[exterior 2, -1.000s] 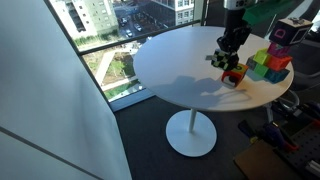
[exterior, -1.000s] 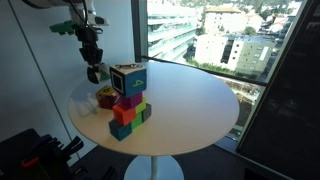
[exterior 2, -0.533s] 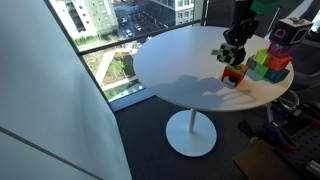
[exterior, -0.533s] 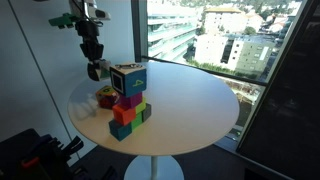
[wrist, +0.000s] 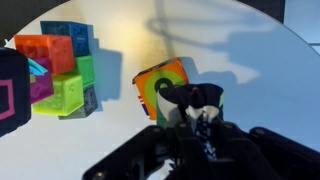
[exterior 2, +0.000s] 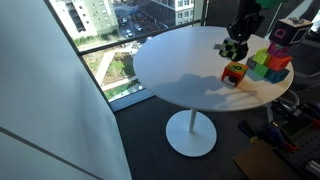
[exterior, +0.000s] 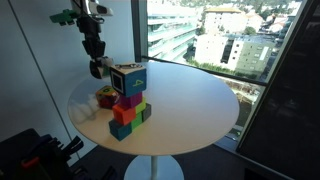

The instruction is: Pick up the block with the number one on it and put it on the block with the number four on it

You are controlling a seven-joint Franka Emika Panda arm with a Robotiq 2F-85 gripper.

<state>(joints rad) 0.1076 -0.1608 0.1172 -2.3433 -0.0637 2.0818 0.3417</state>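
My gripper (exterior: pixel 96 66) is shut on the block with the number one (exterior: pixel 95 70), a black, white and green cube. It hangs above the table, beside and left of the block stack; it also shows in an exterior view (exterior 2: pixel 233 48). In the wrist view the block (wrist: pixel 212 100) sits between the fingers (wrist: pixel 192 118). The block with the number four (exterior: pixel 128 77), blue and black with a cream top, tops the stack of coloured blocks. It also shows in an exterior view (exterior 2: pixel 288 32) and at the wrist view's left edge (wrist: pixel 12 92).
A small yellow-and-red block (exterior: pixel 105 97) lies on the round white table (exterior: pixel 190 105) below the gripper; it also shows in the wrist view (wrist: pixel 155 85). Magenta, orange, teal and green blocks (exterior: pixel 127 112) form the stack. A window stands behind the table.
The gripper has risen a little with the black, white and green block and now hangs higher above the yellow-and-red block. The stack has not moved.
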